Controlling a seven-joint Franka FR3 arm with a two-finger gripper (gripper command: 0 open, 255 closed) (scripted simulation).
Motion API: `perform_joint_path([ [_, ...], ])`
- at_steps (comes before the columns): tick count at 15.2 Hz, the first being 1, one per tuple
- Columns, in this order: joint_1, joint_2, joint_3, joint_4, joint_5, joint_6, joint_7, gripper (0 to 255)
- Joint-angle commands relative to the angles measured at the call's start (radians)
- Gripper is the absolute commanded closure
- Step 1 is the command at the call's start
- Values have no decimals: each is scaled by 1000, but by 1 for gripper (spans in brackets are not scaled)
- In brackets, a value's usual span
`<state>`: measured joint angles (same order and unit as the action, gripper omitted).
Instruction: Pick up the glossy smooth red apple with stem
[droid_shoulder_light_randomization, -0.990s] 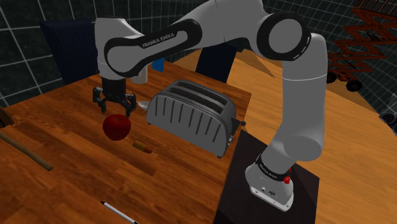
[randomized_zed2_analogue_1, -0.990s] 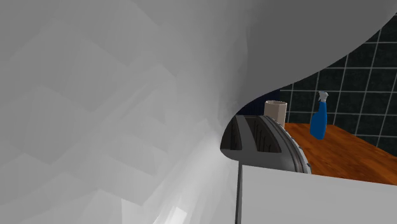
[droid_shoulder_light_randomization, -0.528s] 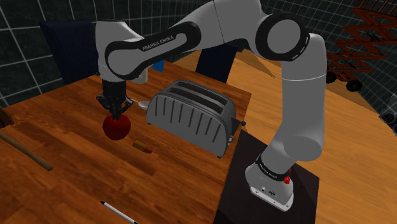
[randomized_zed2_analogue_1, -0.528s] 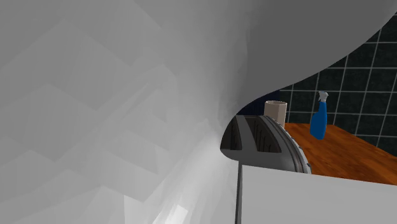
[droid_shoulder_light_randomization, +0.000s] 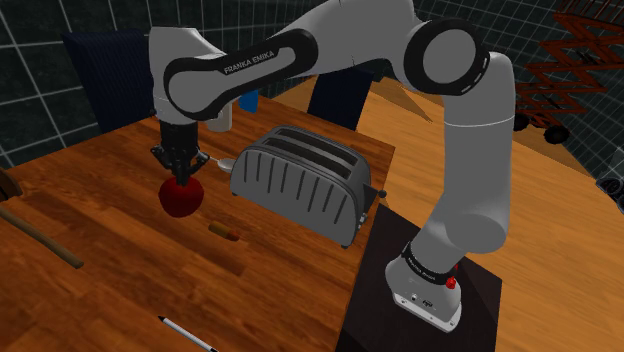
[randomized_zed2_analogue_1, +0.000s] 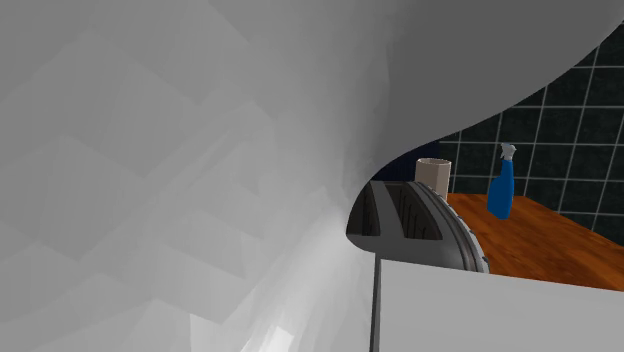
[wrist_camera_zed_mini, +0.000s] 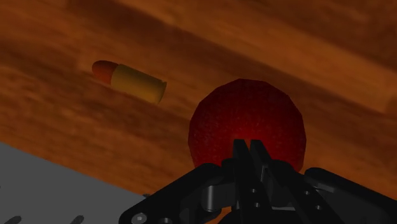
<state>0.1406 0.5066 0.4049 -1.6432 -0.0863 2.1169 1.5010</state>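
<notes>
The dark red apple (droid_shoulder_light_randomization: 181, 198) sits on the wooden table (droid_shoulder_light_randomization: 110, 290), to the shoulder view's left of the toaster. My black gripper (droid_shoulder_light_randomization: 183, 178) points straight down onto its top. In the wrist view the two fingers (wrist_camera_zed_mini: 242, 156) are pressed together over the crown of the apple (wrist_camera_zed_mini: 248, 124), so my gripper (wrist_camera_zed_mini: 249, 147) is shut with a pinch there. The stem is hidden between or behind the fingertips. I cannot tell whether the apple still rests on the wood.
A grey two-slot toaster (droid_shoulder_light_randomization: 297, 180) stands close beside the apple. A small orange-brown cylinder (droid_shoulder_light_randomization: 223, 232) lies on the table just in front of it. A pen (droid_shoulder_light_randomization: 185, 333) and a brown stick (droid_shoulder_light_randomization: 40, 240) lie nearer the front edge. A cup (randomized_zed2_analogue_1: 433, 175) and a blue spray bottle (randomized_zed2_analogue_1: 501, 185) stand behind.
My gripper has come down from above the apple and its open fingers have shut at the apple's top. The apple has since shifted slightly up and to the shoulder view's left.
</notes>
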Motion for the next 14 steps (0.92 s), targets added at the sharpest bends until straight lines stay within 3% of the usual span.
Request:
perform_joint_path([
  [1, -2, -12, 3, 9, 4, -20, 0, 255],
  [14, -6, -64, 15, 87, 24, -146, -3, 255],
])
